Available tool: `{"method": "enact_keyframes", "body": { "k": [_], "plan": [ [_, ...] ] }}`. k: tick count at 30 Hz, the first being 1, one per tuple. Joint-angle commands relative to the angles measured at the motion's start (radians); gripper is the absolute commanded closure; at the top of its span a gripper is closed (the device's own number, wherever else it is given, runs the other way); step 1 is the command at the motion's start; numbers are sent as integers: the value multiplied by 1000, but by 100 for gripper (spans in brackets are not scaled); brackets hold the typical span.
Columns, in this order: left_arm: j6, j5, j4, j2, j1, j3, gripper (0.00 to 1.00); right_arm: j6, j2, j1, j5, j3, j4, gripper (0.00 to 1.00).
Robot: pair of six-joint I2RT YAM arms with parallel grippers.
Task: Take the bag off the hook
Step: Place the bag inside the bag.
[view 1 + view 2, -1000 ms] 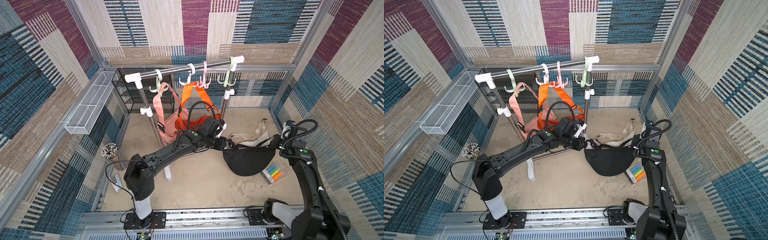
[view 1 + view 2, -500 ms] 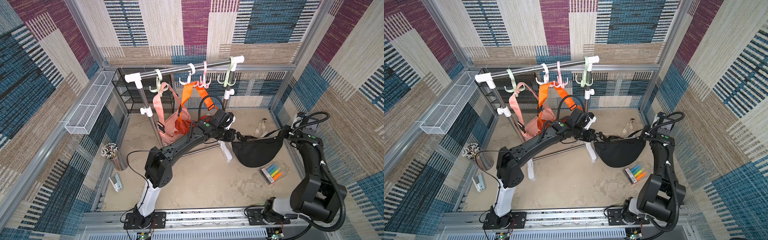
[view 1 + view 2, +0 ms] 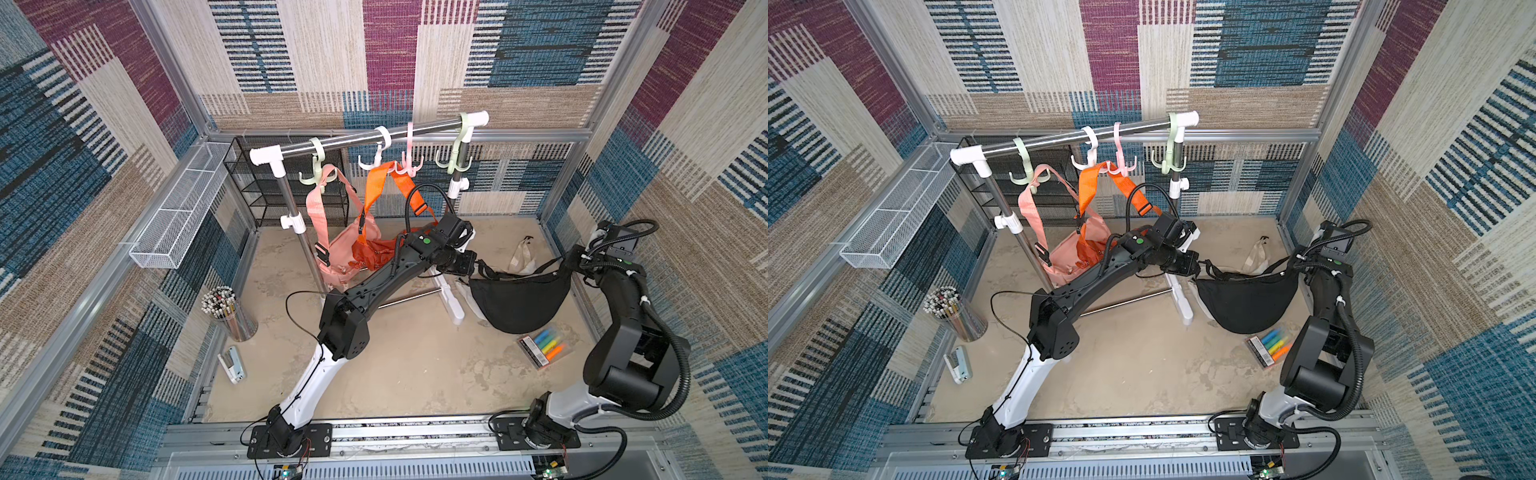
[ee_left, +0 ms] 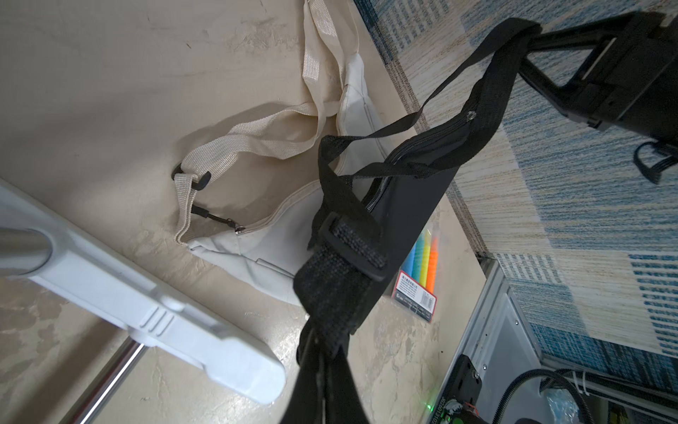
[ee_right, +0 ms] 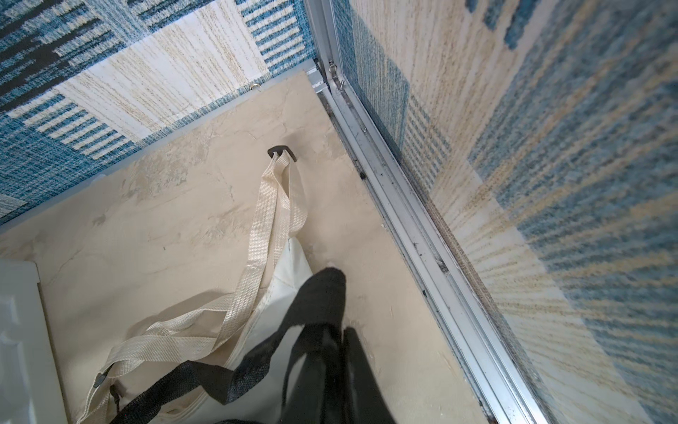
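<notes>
The black bag [image 3: 519, 299] [image 3: 1246, 299] hangs off the hooks, strung above the floor between my two grippers. At its near-rack end my left gripper [image 3: 473, 266] [image 4: 323, 348] is shut on the black strap [image 4: 341, 279]. My right gripper [image 3: 567, 259] [image 5: 339, 330] pinches the strap's other end by the right wall. The pale green hook [image 3: 455, 160] at the rail's right end is bare. An orange bag [image 3: 374, 249] and a pink bag [image 3: 336, 257] hang from other hooks.
A cream bag [image 3: 523, 259] [image 4: 257, 249] lies on the floor under the black one. A highlighter pack [image 3: 546, 347] lies in front of it. The rack's white foot [image 3: 451, 299] stands just left. A pencil cup [image 3: 230, 311] and a white wire basket [image 3: 178, 212] are at the left.
Both arms carried the black bag to the right and toward the back wall. The left arm's elbow swung right; the right arm drew back against the right wall.
</notes>
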Motion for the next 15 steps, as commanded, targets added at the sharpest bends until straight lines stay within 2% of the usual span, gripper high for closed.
{"method": "enact_keyframes", "body": {
  "k": [1, 6, 11, 15],
  "plan": [
    [-30, 18, -14, 7, 4, 16, 89, 6, 7, 0, -34, 18, 32, 76],
    [-35, 13, -15, -15, 3, 5, 75, 13, -10, 0, -34, 17, 20, 54],
    [-50, 9, -14, -54, 3, -24, 68, 16, -55, 0, -48, 18, -3, 51],
    [-56, 15, -14, -82, 0, -40, 68, 29, -93, 0, -70, 22, -21, 51]
  ]
}}
